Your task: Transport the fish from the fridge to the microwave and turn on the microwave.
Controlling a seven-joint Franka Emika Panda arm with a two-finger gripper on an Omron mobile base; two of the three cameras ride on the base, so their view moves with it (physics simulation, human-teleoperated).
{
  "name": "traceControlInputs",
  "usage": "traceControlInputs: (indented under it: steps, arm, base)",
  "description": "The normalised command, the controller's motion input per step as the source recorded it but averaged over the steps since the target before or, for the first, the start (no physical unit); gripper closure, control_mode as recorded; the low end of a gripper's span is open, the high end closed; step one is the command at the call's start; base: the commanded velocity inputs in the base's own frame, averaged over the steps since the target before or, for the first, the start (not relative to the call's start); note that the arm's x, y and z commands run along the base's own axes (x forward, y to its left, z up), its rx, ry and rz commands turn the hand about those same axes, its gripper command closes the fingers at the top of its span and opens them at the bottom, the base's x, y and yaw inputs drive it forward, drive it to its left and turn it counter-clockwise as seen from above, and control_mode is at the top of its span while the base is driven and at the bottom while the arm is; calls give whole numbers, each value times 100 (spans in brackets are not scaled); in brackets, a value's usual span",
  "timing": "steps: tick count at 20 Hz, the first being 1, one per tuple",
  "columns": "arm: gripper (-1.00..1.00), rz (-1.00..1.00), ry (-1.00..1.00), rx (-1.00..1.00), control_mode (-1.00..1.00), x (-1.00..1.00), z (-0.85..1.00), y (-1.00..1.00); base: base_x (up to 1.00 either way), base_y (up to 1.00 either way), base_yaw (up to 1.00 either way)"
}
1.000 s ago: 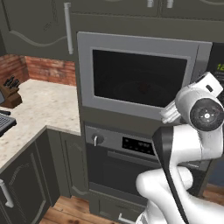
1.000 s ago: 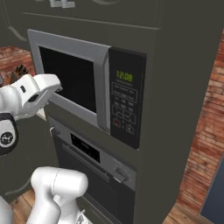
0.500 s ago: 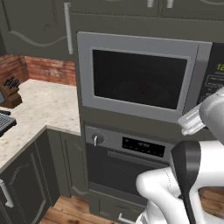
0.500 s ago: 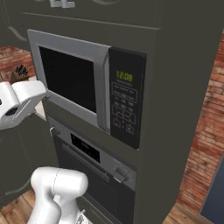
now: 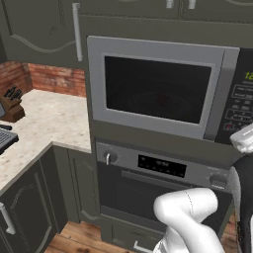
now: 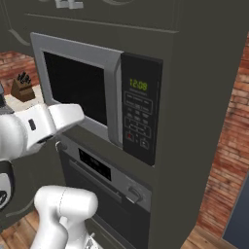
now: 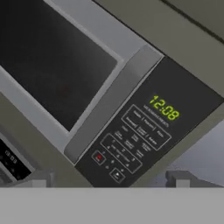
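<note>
Item: microwave [image 5: 158,49], built into the dark cabinet wall above the oven [image 5: 163,165]. Door [image 5: 158,89] shut.

Item: fish. Behind the dark glass I see a faint reddish smudge near the middle. I take it for the fish lying inside, but it is too dim to be sure.

Item: panel [image 7: 140,131], black, to the right of the door. Green digits [image 7: 164,108] at the top, rows of small keys below, and a red key [image 7: 99,157] low on the left. The labels are too blurred to read.

Item: fingers [image 7: 181,179]. Spread as wide as they go, empty, touching nothing. Both tips sit short of the panel, one to each side of its lower rows.

Step in hand, as I judge it: start the microwave.
- With the fingers this far apart, neither tip lines up with the keys between them. I would close them first, or shift sideways so that one tip faces the chosen key.
- I cannot tell which key starts it. I would settle that before pressing.
- Approach square to the panel, slowly, and press briefly.
- Keep off the neighbouring keys and the door edge.
</note>
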Motion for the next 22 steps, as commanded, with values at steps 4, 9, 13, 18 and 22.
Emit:
traceControlInputs:
  steps: [4, 9, 13, 18, 22]
  arm:
    - [-100, 3, 0, 22, -100, -41, -20, -67]
    - [-100, 12, 0, 28, -100, -42, -8, -52]
    - [-100, 18, 1, 20, -100, -29, -23, -21]
    - [-100, 15, 0, 2, -100, -9, -23, 1]
    - [-100, 13, -1, 0, -100, 0, -16, 16]
  base:
    - [0, 0, 0]
    - [0, 0, 0]
    - [0, 0, 0]
    - [0, 0, 0]
    - [0, 0, 0]
